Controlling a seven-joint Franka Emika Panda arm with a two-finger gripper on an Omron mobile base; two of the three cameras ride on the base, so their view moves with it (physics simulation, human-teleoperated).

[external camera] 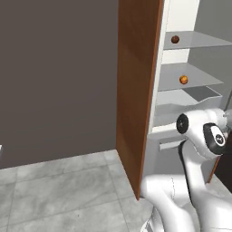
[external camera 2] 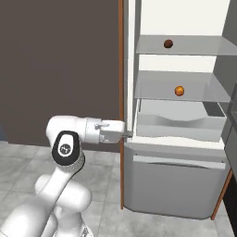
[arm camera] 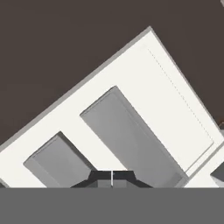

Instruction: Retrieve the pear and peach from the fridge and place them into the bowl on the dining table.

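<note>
Right base view, shut jaws [external camera 2: 131,134] beside open fridge [external camera 2: 185,18], fruit on shelves above

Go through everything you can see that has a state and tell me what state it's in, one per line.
fridge: door open, interior exposed
lower drawer: closed
crisper bin: pushed in under the shelves
dark brown fruit: resting on the upper shelf
orange fruit: resting on the middle shelf
gripper: shut, empty, beside the fridge's left edge

A tall wooden panel [external camera: 136,90] stands between dark wall [external camera: 54,77] and fridge.
</note>
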